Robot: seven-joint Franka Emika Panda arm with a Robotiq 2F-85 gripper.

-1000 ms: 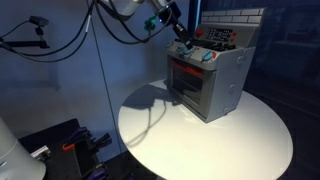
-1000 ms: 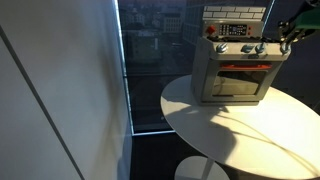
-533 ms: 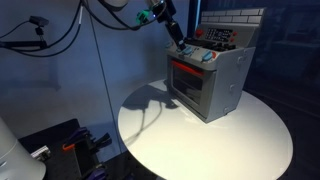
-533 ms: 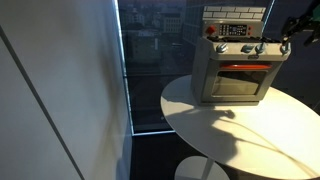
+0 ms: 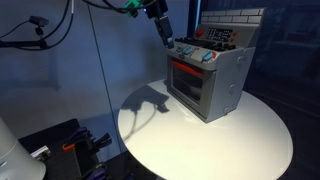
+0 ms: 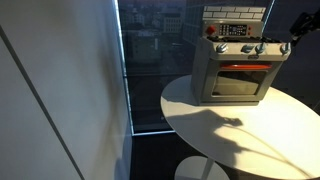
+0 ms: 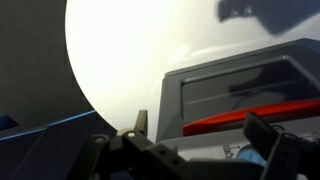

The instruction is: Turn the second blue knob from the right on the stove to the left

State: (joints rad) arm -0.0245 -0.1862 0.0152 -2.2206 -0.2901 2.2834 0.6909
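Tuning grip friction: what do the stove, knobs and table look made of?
Stove: likely moulded plastic, matte grey, toy-like boxy shell. Knobs: light blue, probably plastic; too small to judge finish. Table: smooth white top showing soft shadows; laminate or painted, can't tell.

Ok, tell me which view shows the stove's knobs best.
Best is an exterior view where the stove faces the camera, its knobs in a clear row. In an exterior view from an angle the knobs look bunched. The wrist view shows the knobs only as a blue blur near the fingers.
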